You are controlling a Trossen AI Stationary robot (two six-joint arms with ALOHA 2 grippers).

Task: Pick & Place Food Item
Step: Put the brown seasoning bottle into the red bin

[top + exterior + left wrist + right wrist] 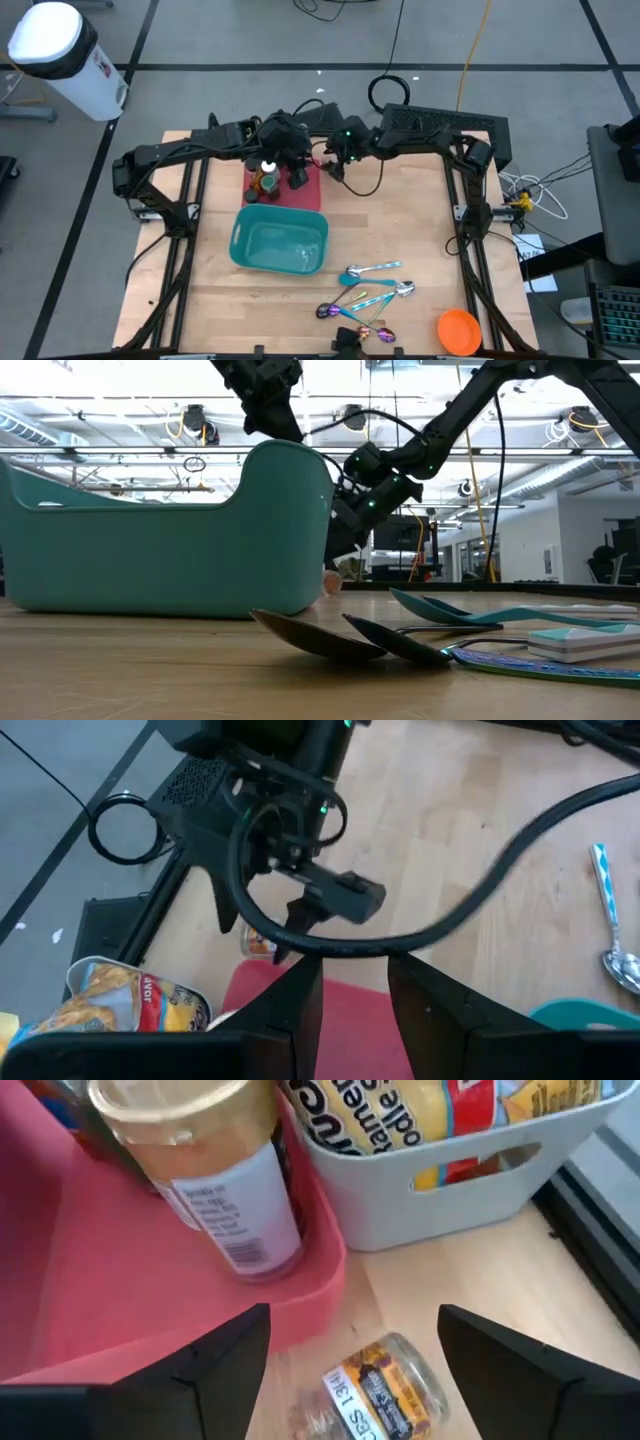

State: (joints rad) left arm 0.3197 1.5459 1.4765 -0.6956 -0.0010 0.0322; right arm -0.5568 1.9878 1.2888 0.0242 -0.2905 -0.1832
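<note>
A small glass jar with a yellow label [385, 1390] lies on its side on the wooden table, just beside the red tray's rim [320, 1295]. My right gripper [355, 1320] hovers open over it, one finger on each side, touching nothing. On the tray stands a gold-capped bottle [200, 1170], and beside the tray a white basket of food packets [450, 1190]. My left gripper [355, 970] hangs open above the tray [305, 190], nothing between its fingers. From the left wrist view I see the right gripper [330, 905] and the jar [262, 945] below it.
A teal bin [280, 243] stands in front of the tray toward the table's near edge. Several coloured spoons [370, 290] lie at the near right, with an orange bowl [458, 330] at the near right corner. A black cable [480, 900] loops past the right gripper.
</note>
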